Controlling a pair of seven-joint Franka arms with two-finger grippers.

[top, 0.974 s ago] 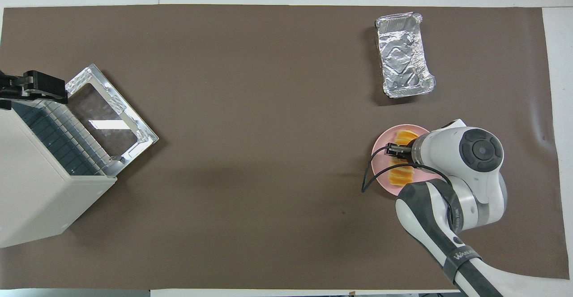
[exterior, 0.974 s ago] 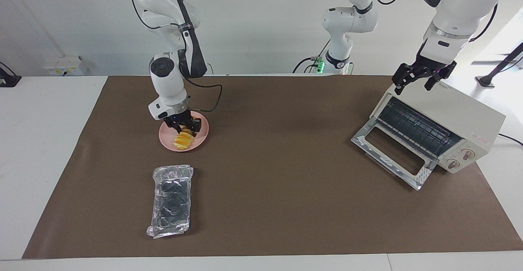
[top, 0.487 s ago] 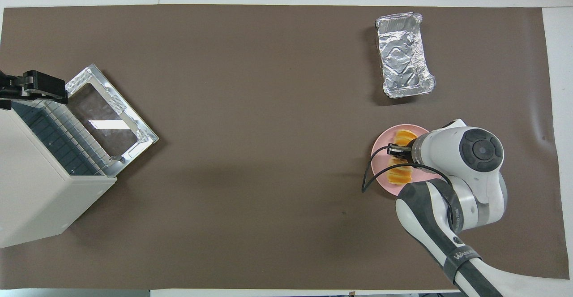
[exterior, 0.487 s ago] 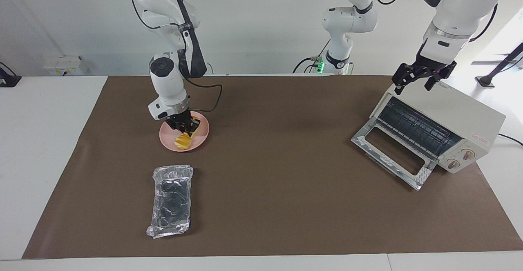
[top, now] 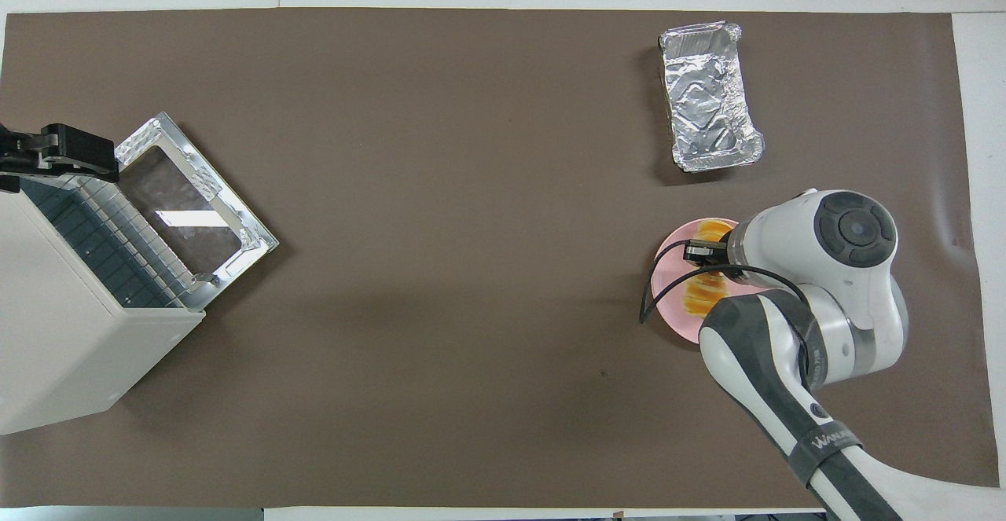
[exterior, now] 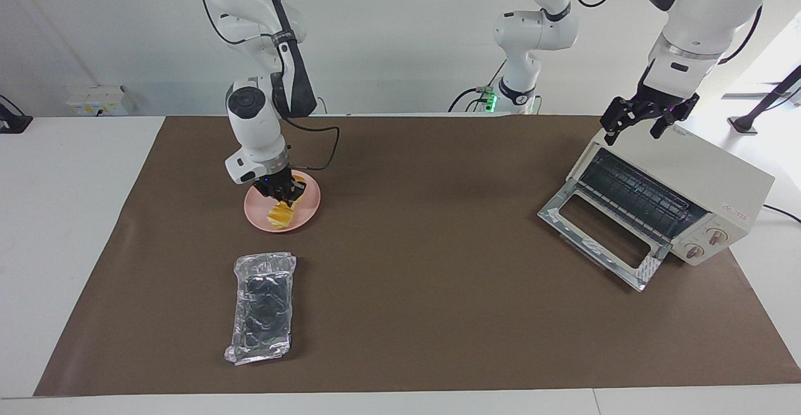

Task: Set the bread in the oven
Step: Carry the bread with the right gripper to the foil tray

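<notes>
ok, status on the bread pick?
Right gripper shut on bread, just over pink plate. Left gripper waits over oven, open. Oven door down; foil tray near the plate.

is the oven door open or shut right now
Open. The oven has its glass door dropped down flat toward the mat, and the wire rack inside is exposed.

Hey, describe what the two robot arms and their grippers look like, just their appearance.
Both arms are glossy white with rounded joints and dark grey caps. The right arm wears a dark sleeve with white lettering, and a black cable loops beside its wrist. The right gripper is black with a small blue light; the left gripper is black with short angular fingers and a faint purple glow.
</notes>
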